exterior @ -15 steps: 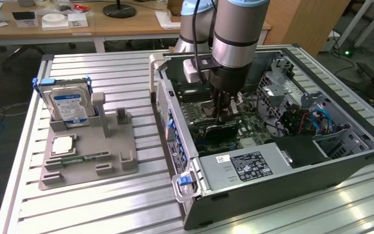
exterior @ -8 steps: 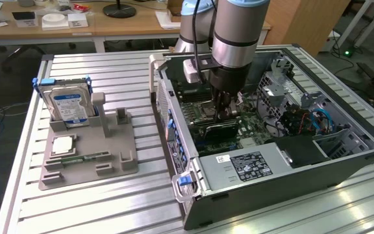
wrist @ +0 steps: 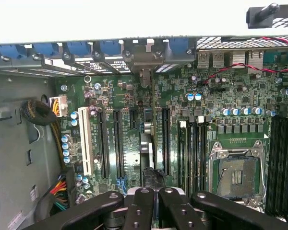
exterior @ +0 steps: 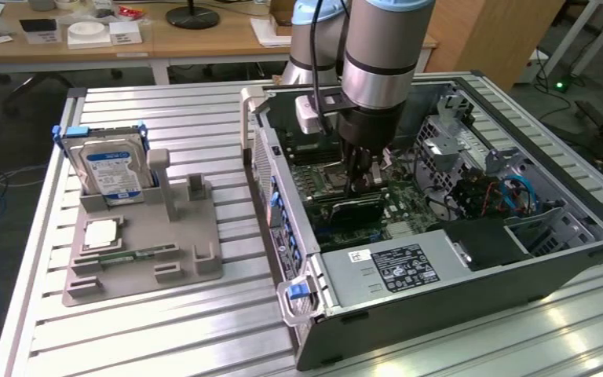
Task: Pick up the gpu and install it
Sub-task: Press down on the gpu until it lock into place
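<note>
With the gripper [wrist: 152, 191] pinching the gpu [wrist: 146, 139] edge-on above the motherboard [wrist: 134, 158], keep the card square over its slot at 12 o'clock and press evenly.

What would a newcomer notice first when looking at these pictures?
First, the robot arm reaching down into the open computer case, its end effector shut just above the gpu, which stands on edge over the green motherboard. Next, on the exterior view's left, a grey holder tray with a hard drive standing upright in it.
</note>
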`<state>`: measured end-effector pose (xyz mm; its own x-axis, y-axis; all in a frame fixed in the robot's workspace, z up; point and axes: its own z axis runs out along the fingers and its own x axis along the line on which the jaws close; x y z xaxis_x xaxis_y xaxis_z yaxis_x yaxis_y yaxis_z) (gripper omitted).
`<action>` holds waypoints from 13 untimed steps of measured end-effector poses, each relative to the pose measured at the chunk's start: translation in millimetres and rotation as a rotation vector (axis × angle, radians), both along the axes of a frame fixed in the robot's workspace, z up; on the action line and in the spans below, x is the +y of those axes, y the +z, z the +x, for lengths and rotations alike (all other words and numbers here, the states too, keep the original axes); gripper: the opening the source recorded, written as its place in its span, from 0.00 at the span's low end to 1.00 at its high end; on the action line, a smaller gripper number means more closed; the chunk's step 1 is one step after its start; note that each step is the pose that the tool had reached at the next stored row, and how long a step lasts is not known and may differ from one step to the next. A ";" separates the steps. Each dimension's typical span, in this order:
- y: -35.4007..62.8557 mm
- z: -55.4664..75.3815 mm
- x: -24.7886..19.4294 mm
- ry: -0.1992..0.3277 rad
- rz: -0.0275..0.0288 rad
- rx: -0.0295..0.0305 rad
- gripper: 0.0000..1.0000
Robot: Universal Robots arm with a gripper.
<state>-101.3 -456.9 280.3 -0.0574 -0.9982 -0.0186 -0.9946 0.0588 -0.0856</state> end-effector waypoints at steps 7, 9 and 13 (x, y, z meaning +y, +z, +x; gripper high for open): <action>0.1 0.0 0.0 0.000 0.0000 0.0001 0.11; 0.7 0.0 0.0 0.000 -0.0005 0.0038 0.11; 1.6 0.0 0.0 0.000 -0.0063 0.0405 0.11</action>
